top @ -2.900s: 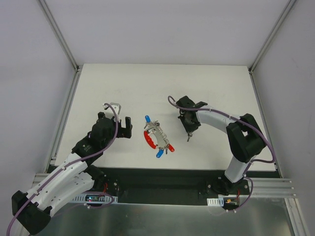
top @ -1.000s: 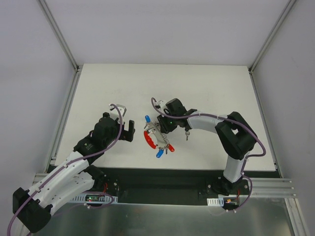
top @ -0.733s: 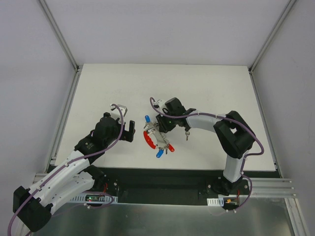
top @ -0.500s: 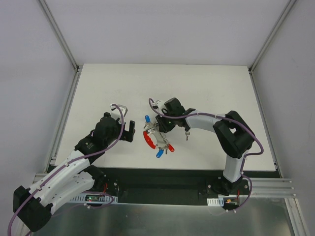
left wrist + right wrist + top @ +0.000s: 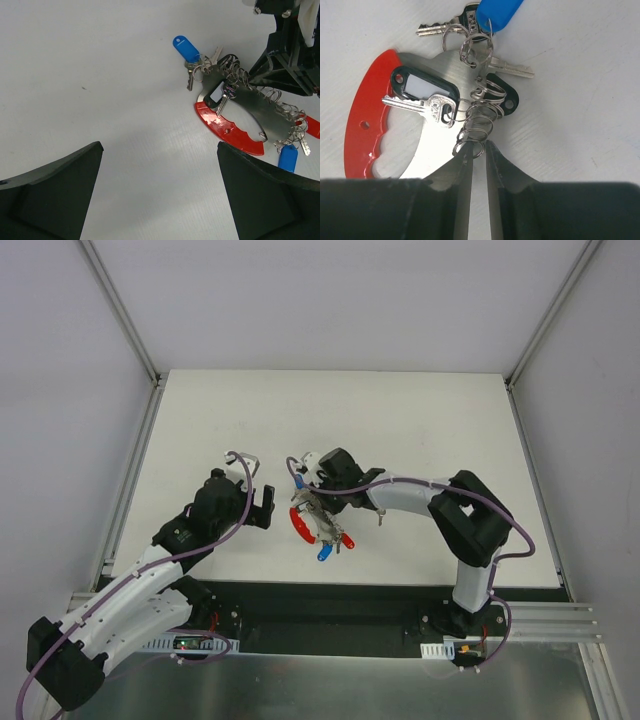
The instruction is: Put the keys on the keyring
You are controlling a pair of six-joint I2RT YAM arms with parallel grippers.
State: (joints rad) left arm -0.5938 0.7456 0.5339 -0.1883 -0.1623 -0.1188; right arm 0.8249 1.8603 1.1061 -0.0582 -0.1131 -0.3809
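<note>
Nearest, at the left of the table [image 5: 420,420], the left gripper [image 5: 160,200] is held wide open with nothing between its fingers. The keyring [image 5: 250,107] is seen beyond it to the right, well apart. At the near end of the bunch a blue-headed key [image 5: 287,157] and a red-headed key [image 5: 312,127] are noted. The curved red handle [image 5: 362,130] is laid along the left edge of the bunch. One small key [image 5: 381,515] is found lying alone just right of the bunch. Farther off, the right gripper [image 5: 479,150] is set over the chain of rings [image 5: 477,120]. Its jaws are narrowed to a slit, with the last ring at the fingertips. Whether that ring is pinched cannot be told. A blue tag [image 5: 497,10] is seen at the far end.
</note>
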